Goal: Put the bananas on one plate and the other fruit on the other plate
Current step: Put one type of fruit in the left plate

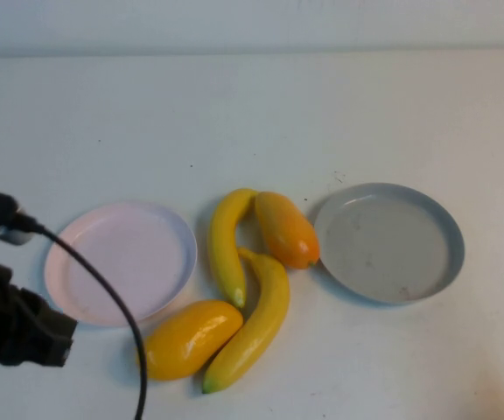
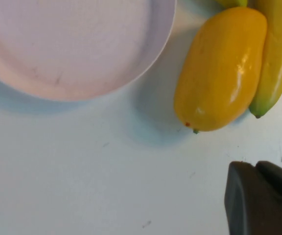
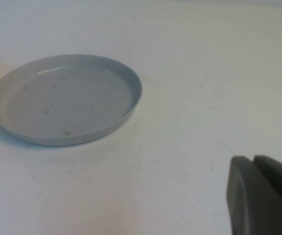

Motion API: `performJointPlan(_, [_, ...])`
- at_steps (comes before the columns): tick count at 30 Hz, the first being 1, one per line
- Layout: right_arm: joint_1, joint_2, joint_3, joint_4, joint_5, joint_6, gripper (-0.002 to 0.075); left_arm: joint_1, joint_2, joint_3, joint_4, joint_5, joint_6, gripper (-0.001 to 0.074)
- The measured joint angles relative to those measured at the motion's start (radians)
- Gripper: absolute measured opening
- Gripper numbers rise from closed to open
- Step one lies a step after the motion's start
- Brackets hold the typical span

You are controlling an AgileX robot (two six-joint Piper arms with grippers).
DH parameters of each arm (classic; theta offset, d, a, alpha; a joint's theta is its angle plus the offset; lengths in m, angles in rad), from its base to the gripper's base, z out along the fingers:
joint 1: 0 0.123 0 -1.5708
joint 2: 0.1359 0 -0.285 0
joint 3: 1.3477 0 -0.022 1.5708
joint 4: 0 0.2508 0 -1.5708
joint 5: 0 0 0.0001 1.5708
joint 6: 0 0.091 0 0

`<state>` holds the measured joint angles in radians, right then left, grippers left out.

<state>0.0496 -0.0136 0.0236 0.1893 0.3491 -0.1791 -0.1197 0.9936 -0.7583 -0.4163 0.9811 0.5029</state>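
Two bananas lie on the table between the plates, one (image 1: 226, 245) near the pink plate (image 1: 121, 262), the other (image 1: 256, 324) in front of it. A yellow mango (image 1: 189, 337) lies by the pink plate's front edge. A redder mango (image 1: 285, 229) lies beside the grey-blue plate (image 1: 388, 241). Both plates hold nothing. My left gripper (image 1: 59, 337) is shut and empty at the front left, close to the yellow mango (image 2: 222, 68) and pink plate (image 2: 72, 44). My right gripper (image 3: 253, 159) is shut and empty, off to the side of the grey-blue plate (image 3: 65, 100); it is outside the high view.
The white table's far edge meets a pale wall at the back. A black cable (image 1: 103, 289) runs from my left arm across the pink plate's front-left rim. The front banana's green tip (image 2: 258, 110) lies beside the yellow mango.
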Motion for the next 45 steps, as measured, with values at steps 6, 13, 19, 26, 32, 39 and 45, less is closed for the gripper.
performJointPlan(6, [0.0,0.0,0.0,0.0,0.0,0.0,-0.0017,-0.21,0.218,-0.165,0.07,0.018,-0.044,-0.0005])
performJointPlan(13, [0.0,0.0,0.0,0.0,0.0,0.0,-0.0017,-0.459,0.418,-0.315,0.177,0.048,-0.176,-0.0005])
performJointPlan(19, [0.0,0.0,0.0,0.0,0.0,0.0,-0.0017,-0.583,0.548,-0.396,0.276,0.081,-0.246,0.0053])
performJointPlan(26, [0.0,0.0,0.0,0.0,0.0,0.0,-0.0017,-0.593,0.652,-0.425,0.317,0.153,-0.25,0.0538])
performJointPlan(32, [0.0,0.0,0.0,0.0,0.0,0.0,-0.0017,-0.593,0.693,-0.425,0.387,0.11,-0.262,0.0668])
performJointPlan(39, [0.0,0.0,0.0,0.0,0.0,0.0,-0.0017,-0.593,0.695,-0.427,0.464,0.091,-0.265,0.0668])
performJointPlan(45, [0.0,0.0,0.0,0.0,0.0,0.0,-0.0017,-0.593,0.727,-0.427,0.493,0.08,-0.267,0.0668])
